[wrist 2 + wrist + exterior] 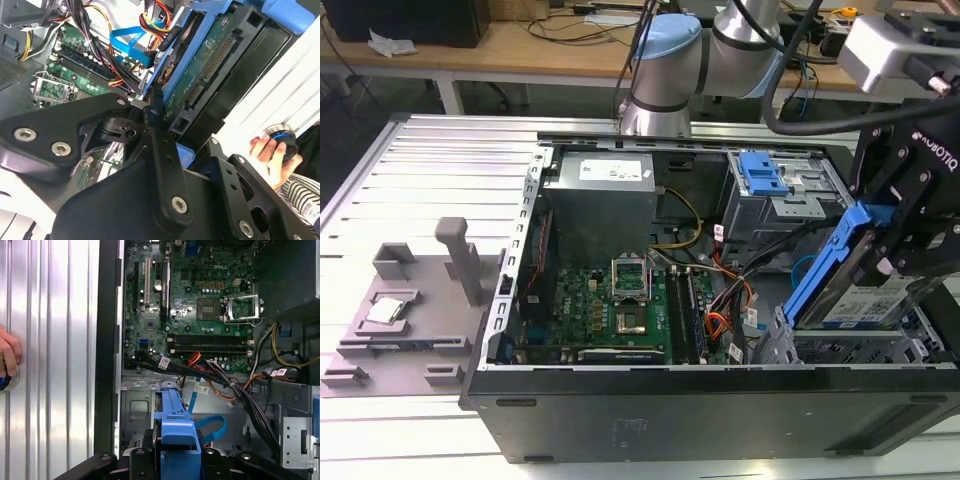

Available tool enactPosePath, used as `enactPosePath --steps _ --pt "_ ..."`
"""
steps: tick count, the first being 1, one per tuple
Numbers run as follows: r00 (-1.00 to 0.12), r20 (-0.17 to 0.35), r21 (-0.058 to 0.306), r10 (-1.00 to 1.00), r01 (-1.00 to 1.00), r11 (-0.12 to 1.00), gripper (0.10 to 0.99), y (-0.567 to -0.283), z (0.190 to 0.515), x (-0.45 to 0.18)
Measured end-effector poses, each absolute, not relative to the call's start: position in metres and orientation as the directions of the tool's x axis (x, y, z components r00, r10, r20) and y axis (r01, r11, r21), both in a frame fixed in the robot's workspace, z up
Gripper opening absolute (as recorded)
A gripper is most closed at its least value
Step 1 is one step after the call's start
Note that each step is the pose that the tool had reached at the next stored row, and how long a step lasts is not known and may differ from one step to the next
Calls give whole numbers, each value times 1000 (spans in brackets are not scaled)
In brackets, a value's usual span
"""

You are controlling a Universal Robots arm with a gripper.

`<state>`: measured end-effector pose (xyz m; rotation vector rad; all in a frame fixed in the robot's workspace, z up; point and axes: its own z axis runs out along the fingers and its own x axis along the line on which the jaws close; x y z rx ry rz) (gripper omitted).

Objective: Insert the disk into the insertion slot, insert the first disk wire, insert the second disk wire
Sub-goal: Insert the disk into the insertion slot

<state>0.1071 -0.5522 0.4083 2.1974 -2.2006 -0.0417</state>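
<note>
Claw pinches the disk, tilted steeply over the insertion slot.

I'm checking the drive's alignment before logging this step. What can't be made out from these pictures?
- Lower end of the tilted disk, a silver hard drive in a blue plastic carrier held by the black gripper: exterior view, hidden behind the wall of the low light-grey perforated-metal insertion slot.
- Disk's labelled face: second wrist view, turned away; its green circuit-board side shows.
- Person's hand: first wrist view, cut by the picture's edge.
</note>
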Motion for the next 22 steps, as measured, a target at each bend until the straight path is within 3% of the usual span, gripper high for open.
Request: enactPosePath --steps 14,22 --pt "-1 3 43 -1000 -999 2 365 -552 375 107" --pt "-1 7 43 -1000 -999 2 365 -552 373 107"
